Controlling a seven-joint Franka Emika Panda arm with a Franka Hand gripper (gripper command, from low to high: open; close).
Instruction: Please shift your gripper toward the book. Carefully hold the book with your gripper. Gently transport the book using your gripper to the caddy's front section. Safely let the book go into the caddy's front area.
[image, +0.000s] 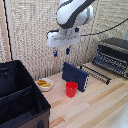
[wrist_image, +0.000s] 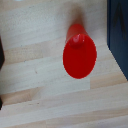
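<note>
The dark navy book (image: 75, 76) stands upright on its edge on the wooden table, just behind the red cup (image: 71, 89). My gripper (image: 61, 51) hangs in the air well above the book, its two blue-tipped fingers a little apart with nothing between them. The black fabric caddy (image: 20, 95) fills the exterior view's lower left, a divider splitting it into compartments. In the wrist view the red cup (wrist_image: 79, 54) sits in the middle and a dark edge of the book (wrist_image: 119, 35) runs along one side; the fingers are out of that picture.
A black-and-silver toaster oven (image: 113, 56) stands at the exterior view's right with its door folded down. A small white bowl (image: 45, 84) holding something yellow sits between the caddy and the book. A slatted wall lies behind.
</note>
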